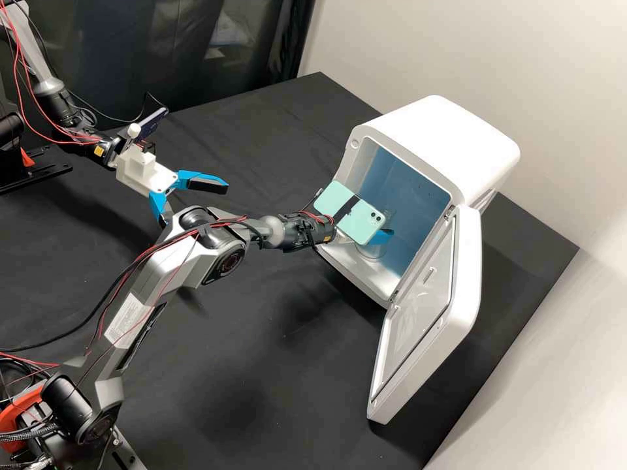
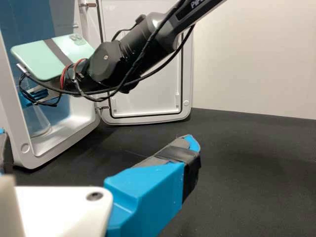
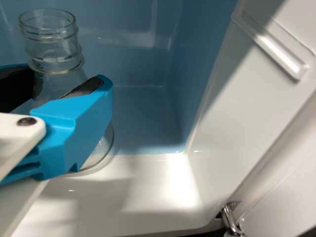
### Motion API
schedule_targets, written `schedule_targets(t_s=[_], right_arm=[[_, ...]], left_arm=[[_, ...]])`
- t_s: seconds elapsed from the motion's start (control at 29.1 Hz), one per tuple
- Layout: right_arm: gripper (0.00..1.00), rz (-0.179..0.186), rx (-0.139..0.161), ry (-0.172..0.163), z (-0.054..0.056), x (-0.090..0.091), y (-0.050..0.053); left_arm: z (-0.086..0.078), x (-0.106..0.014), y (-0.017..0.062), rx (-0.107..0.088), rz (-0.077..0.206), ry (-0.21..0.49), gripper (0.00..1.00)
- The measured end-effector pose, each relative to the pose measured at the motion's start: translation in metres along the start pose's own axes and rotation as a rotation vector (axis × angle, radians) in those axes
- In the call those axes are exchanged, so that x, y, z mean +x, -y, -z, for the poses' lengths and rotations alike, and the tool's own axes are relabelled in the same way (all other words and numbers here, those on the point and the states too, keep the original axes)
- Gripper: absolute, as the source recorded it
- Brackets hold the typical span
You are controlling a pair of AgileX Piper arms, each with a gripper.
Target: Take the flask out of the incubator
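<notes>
**Flask's upright, grab comes in from the side – only the right arm is in play**

A clear glass conical flask (image 3: 49, 44) is seen standing upright on the floor of the white box incubator with the blue interior (image 1: 444, 143), close to the front edge of that floor and well apart from the hinge-side wall. Its long axis runs straight up, with the open threaded neck on top.

The right gripper (image 3: 59, 84) is reached in through the opening roughly level, so the flask is met side-on, just under the neck where the shoulder starts. The flask is sat inside the gripper's mouth, but whether it's actually clamped can't be told from these views. The base looks to be resting on the floor, so no lift is judged to have happened yet.

The white door (image 1: 424, 307) is swung fully open off to one side, so a straight pull back out over the front edge toward the middle of the black bench (image 1: 261, 365) is probably what's called for – with the flask kept vertical.

The left gripper (image 1: 192, 199) is held wide open with nothing in it, up over the bench toward its far left edge and well apart from the incubator. A mint-green phone (image 1: 349, 212) is strapped on the right wrist, just at the opening.
</notes>
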Motion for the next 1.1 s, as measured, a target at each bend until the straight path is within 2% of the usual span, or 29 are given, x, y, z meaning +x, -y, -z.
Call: schedule_targets(t_s=[0.07, 0.1, 0.17, 0.24, 0.31, 0.45, 0.52, 0.65, 0.89, 1.0, 1.1], right_arm=[[0.00, 0.008, 0.010, -0.003, -0.002, -0.004, -0.001], [0.00, 0.006, 0.028, -0.004, -0.003, -0.008, -0.005], [0.00, 0.008, 0.047, -0.004, -0.005, -0.013, -0.009], [0.00, 0.000, 0.056, -0.012, -0.006, -0.019, -0.014], [0.00, -0.035, 0.063, -0.034, -0.003, -0.025, -0.023], [0.00, -0.086, 0.076, -0.070, 0.001, -0.032, -0.033], [0.00, -0.093, 0.079, -0.075, 0.002, -0.035, -0.037], [0.00, -0.091, 0.091, -0.076, 0.001, -0.037, -0.038], [0.00, -0.080, 0.079, -0.070, -0.002, -0.038, -0.034], [0.00, -0.068, 0.072, -0.060, -0.006, -0.039, -0.031], [0.00, -0.054, 0.073, -0.056, -0.009, -0.045, -0.023]], left_arm=[[0.000, 0.000, 0.0000, 0.000, 0.000, 0.000, 1.00], [0.000, 0.000, 0.0001, 0.000, 0.000, 0.001, 1.00], [-0.001, 0.000, 0.0003, 0.000, 0.001, 0.005, 1.00], [-0.001, 0.000, 0.0003, 0.000, 0.001, 0.005, 1.00], [-0.001, 0.000, 0.0003, 0.000, 0.001, 0.005, 1.00], [-0.001, 0.000, 0.0003, 0.000, 0.001, 0.005, 1.00], [-0.001, 0.000, 0.0003, 0.000, 0.001, 0.005, 1.00], [-0.001, 0.000, 0.0003, 0.000, 0.001, 0.005, 1.00], [-0.001, 0.000, 0.0009, 0.000, 0.003, 0.004, 1.00], [-0.001, -0.001, 0.0020, 0.000, 0.008, 0.003, 1.00], [-0.001, -0.001, 0.0024, 0.000, 0.009, 0.003, 1.00]])
